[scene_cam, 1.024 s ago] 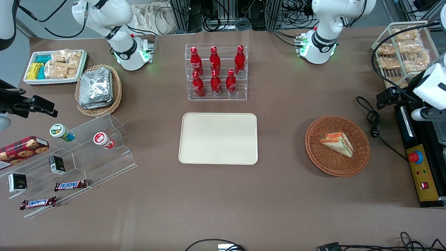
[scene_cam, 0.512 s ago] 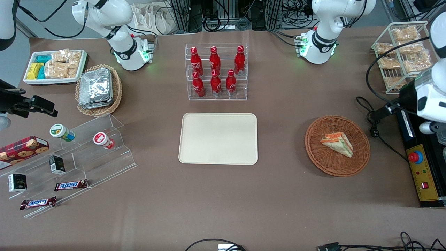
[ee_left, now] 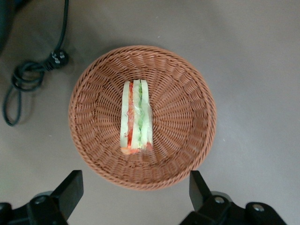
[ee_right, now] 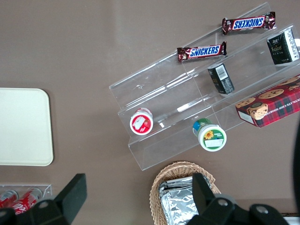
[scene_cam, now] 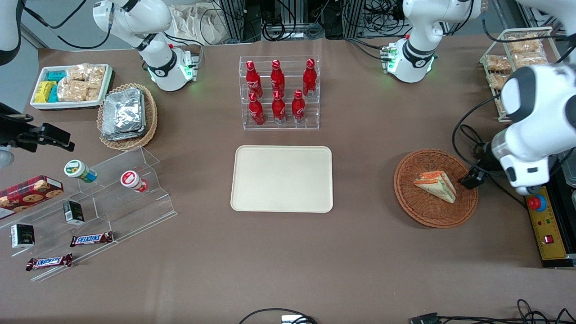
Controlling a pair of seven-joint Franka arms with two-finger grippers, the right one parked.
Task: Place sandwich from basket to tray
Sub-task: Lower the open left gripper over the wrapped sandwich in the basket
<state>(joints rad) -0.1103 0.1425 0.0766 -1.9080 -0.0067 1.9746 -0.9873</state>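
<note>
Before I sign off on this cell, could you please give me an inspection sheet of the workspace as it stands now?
Surface: brown table, flat, no spills seen.
Job's things: sandwich lies in the basket; tray bare, nearer the table's middle.
Clutter: red bottles in a clear rack; foil packets in a tan basket; white snack tray; acrylic steps with cups, small boxes and Snickers bars; wire rack of snacks.
Grippers: pincer hangs above the basket, fingers open and apart from the sandwich.
Cables: black cord coiled beside the basket.
Surroundings: control box with red button at the working arm's end.
</note>
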